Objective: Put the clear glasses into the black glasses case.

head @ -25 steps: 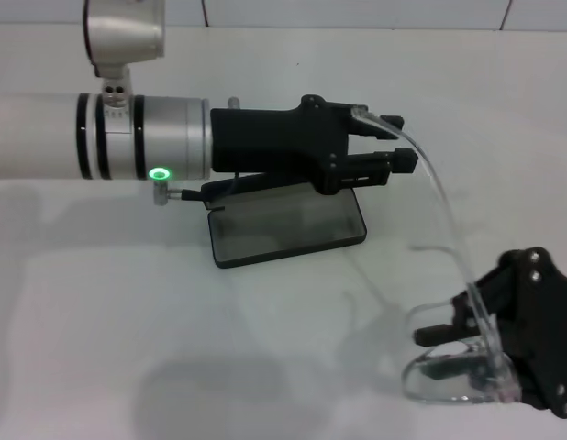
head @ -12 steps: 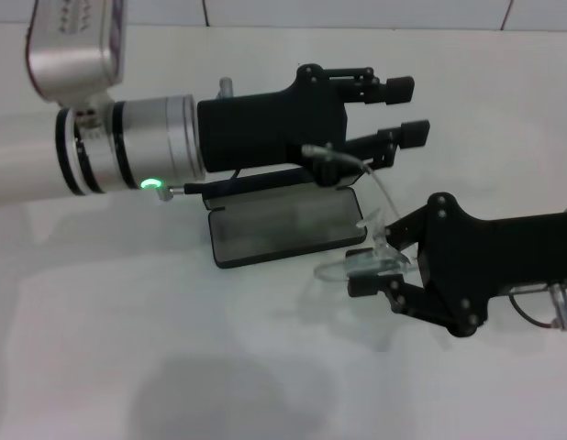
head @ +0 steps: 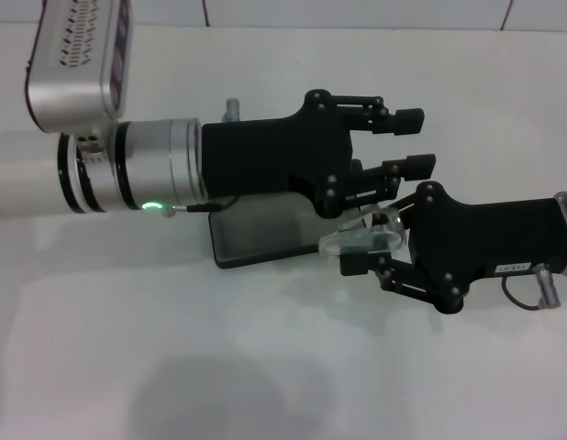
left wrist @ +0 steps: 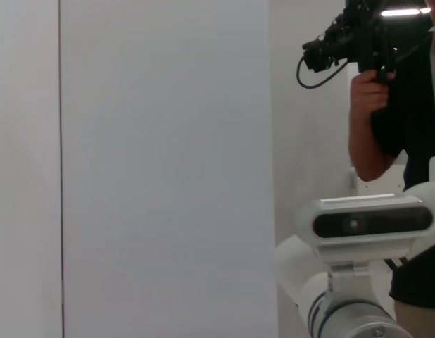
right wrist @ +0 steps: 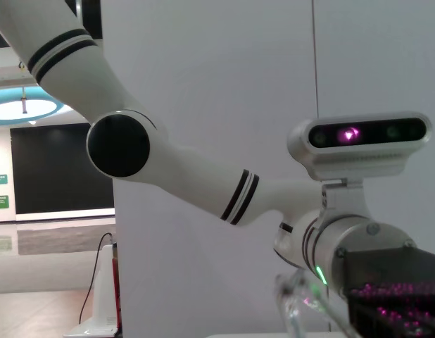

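Note:
The clear glasses (head: 359, 241) hang well above the right end of the black glasses case (head: 256, 236), with my right gripper (head: 368, 246) shut on them. The case lies open on the white table, its grey lining showing and its far part hidden under my left gripper. My left gripper (head: 414, 142) reaches in from the left above the case, fingers (head: 407, 118) spread open with nothing between them, directly behind the right gripper. In the right wrist view a clear piece of the glasses (right wrist: 300, 301) shows in front of the left arm's wrist (right wrist: 337, 246).
The white table (head: 265, 367) spreads in front of the case. A person holding a camera (left wrist: 376, 63) stands beyond the arms in the left wrist view. A tiled wall (head: 357, 14) borders the table's far edge.
My left gripper stayed open. My right gripper carried the glasses from the front right up to the case's right end, close under the left gripper.

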You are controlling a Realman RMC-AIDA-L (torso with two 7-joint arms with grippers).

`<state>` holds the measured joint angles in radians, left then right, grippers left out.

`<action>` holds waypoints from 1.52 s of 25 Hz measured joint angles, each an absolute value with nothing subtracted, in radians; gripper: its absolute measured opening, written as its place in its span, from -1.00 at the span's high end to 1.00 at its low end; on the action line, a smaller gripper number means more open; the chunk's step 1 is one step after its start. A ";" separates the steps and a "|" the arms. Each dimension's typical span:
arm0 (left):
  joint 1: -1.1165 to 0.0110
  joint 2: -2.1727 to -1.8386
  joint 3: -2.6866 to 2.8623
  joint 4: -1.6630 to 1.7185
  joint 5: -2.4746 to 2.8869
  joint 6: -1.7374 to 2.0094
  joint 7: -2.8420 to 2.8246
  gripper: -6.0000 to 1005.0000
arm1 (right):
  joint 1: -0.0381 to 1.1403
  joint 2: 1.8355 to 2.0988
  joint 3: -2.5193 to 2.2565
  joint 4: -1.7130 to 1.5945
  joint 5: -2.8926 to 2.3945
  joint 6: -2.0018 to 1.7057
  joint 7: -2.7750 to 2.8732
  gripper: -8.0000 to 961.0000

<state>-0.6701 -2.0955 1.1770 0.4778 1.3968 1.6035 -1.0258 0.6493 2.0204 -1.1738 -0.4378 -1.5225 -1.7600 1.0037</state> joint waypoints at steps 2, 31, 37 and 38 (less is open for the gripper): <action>-0.667 -2.094 1.190 0.478 1.395 1.603 -1.025 0.06 | 0.649 2.020 -1.176 -0.440 -1.525 -1.758 1.010 0.73; -0.550 -2.076 0.879 0.488 1.390 1.583 -1.023 0.06 | 0.353 2.029 -2.011 -1.215 -1.788 -0.569 1.222 0.72; -0.556 -2.079 0.885 0.488 1.393 1.550 -1.037 0.06 | 0.361 2.028 -2.072 -1.198 -1.806 -0.479 1.236 0.71; -0.557 -2.079 0.886 0.488 1.393 1.549 -1.037 0.06 | 0.365 2.028 -2.083 -1.194 -1.803 -0.469 1.237 0.71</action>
